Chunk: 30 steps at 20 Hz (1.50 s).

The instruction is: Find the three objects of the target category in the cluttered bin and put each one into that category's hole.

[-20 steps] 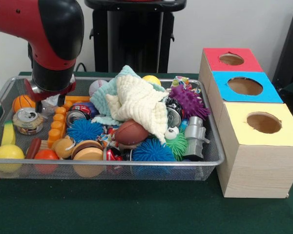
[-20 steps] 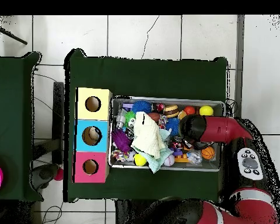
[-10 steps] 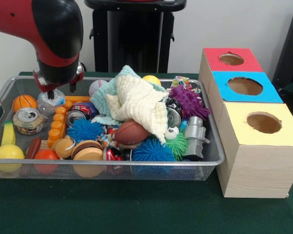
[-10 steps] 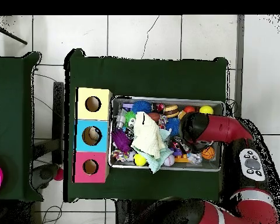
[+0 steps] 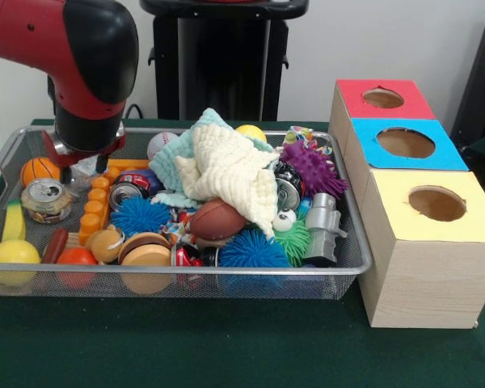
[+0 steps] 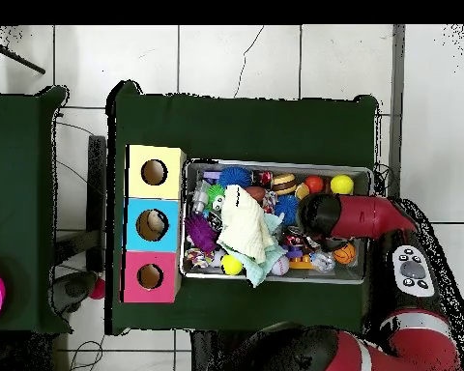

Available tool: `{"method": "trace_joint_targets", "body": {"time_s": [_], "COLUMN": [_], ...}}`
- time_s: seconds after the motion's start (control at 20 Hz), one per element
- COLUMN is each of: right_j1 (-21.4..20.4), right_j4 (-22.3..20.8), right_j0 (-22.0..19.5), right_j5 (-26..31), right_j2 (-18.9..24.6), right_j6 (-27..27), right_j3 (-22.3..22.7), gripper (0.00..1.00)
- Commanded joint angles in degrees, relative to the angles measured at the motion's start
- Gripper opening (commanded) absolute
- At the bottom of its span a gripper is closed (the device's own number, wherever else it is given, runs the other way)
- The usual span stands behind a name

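A wire mesh bin [image 5: 352, 242] holds a heap of toys, with a white knitted cloth [image 5: 226, 174] piled on top in the middle. My gripper [image 5: 81, 160] hangs low over the bin's back left part. It is just above a clear crumpled piece [image 5: 89, 167], between a small basketball [image 5: 39, 170] and an orange block [image 5: 95, 206]. Its fingers are wide open. Seen from overhead, the clear piece shows beside the arm [image 6: 323, 214]. Three wooden boxes stand beside the bin, each with a round hole: red top [image 5: 384, 99], blue top [image 5: 406, 143], yellow top [image 5: 436, 204].
Also in the bin: a crushed can [image 5: 46, 200], blue spiky balls [image 5: 140, 216], a brown football [image 5: 217, 218], a purple spiky toy [image 5: 311, 167], a grey toy [image 5: 323, 226], a yellow ball [image 5: 14, 255] and a burger toy [image 5: 145, 250]. A black pedestal [image 5: 222, 65] stands behind.
The gripper rose a little half a second ago and has dropped back down over the same back left spot. The heap looks unchanged.
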Motion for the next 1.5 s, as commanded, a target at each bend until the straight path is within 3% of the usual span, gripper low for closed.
{"method": "trace_joint_targets", "body": {"time_s": [0.05, 0.35, 0.65, 1.5], "right_j1": [3.13, 6.04, 6.92, 6.07], "right_j4": [-5.59, -4.53, -0.46, 9.93], "right_j0": [-0.63, -1.33, -2.4, -3.39], "right_j5": [-5.88, -5.47, 0.14, 11.96], "right_j2": [2.54, 2.4, 2.81, 3.41], "right_j6": [-1.43, 1.05, 2.5, 6.66], "right_j3": [1.4, 1.23, 2.38, 4.83], "gripper": [1.0, 1.0, 1.0, 1.0]}}
